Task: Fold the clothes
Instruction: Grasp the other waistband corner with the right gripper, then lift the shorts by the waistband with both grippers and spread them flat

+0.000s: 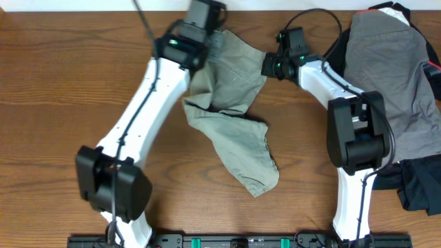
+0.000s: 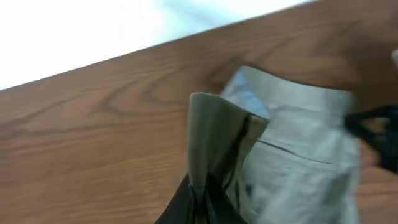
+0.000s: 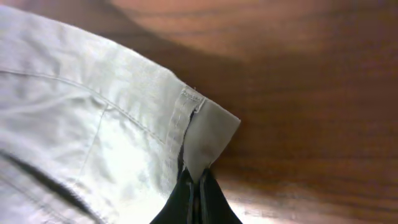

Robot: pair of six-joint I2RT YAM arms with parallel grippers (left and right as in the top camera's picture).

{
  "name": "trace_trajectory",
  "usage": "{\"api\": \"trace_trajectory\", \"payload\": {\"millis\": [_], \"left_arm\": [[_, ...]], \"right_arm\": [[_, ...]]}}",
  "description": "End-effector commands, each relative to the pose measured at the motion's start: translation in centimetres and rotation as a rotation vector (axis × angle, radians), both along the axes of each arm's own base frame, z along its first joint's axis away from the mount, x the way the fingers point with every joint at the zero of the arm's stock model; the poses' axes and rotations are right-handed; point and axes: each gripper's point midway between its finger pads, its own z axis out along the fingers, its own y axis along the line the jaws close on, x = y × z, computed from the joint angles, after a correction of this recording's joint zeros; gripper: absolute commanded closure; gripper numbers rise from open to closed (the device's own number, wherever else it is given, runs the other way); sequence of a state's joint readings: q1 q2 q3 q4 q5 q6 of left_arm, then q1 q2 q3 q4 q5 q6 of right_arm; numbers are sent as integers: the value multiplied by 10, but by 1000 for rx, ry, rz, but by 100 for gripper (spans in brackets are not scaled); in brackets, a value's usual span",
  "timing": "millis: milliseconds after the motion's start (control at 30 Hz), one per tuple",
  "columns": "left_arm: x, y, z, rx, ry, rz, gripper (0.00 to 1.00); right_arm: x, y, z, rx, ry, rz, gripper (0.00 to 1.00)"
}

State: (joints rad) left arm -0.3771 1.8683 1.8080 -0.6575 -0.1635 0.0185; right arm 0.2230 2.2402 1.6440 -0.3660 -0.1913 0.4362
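Pinching shorts (image 1: 238,117) at waistband corners, my left end effector (image 2: 204,198) and right end effector (image 3: 196,194) both clamped on cloth. Risk: shallow bites slip if legs drag on worktop (image 1: 55,83).

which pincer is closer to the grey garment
Right. The right pincer grips the shorts on the side facing the grey garment; the left pincer grips their opposite side, farther away.
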Motion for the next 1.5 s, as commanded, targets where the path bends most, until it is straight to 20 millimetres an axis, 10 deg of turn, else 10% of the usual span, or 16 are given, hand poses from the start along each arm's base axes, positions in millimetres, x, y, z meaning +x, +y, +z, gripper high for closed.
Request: {"api": "trace_trajectory", "payload": {"millis": [0, 300, 600, 1033, 1467], "left_arm": [[-12, 36, 68, -54, -130, 70, 94], [-67, 105, 175, -111, -347, 182, 94], [-155, 128, 264, -161, -580, 179, 94], [-262, 148, 341, -193, -865, 156, 94], [-276, 142, 342, -214, -872, 105, 94]], "right_arm": [[20, -1, 126, 27, -230, 71, 99], [-34, -23, 317, -82, -490, 147, 99], [-132, -67, 427, -223, -668, 77, 99], [-239, -117, 502, -339, -855, -64, 99], [-289, -124, 509, -319, -877, -65, 99]]}}
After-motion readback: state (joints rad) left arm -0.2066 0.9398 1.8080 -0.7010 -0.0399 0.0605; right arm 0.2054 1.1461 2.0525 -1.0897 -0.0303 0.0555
